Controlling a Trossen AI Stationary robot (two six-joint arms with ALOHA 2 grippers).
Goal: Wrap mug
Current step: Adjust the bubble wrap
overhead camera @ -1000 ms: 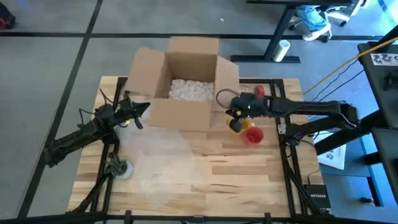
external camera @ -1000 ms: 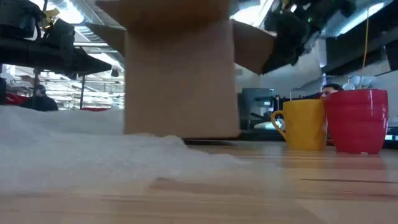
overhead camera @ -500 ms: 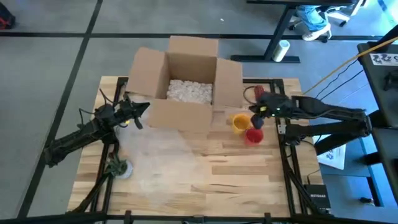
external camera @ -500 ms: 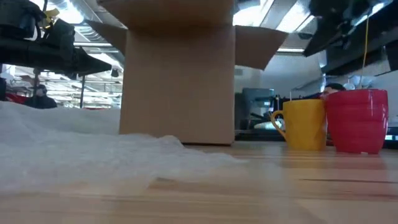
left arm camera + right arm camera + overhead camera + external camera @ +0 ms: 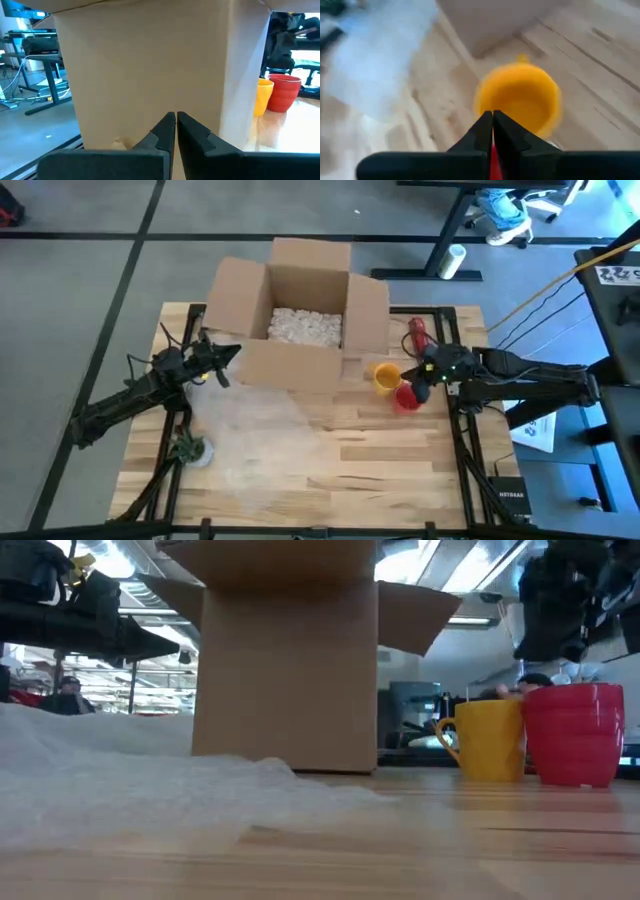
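Now, with my right gripper [image 5: 421, 387] closed and empty just above the red mug [image 5: 407, 398], beside the yellow mug [image 5: 385, 377], I judge I should open the fingers before descending squarely over one rim; left gripper [image 5: 172, 125] waits closed by the cardboard box [image 5: 300, 315].

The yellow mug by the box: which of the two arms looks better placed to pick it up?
The right. Its gripper hangs just above the yellow mug and the red mug, fingers shut. The left gripper, also shut, sits across the table beyond the box, by the bubble wrap.
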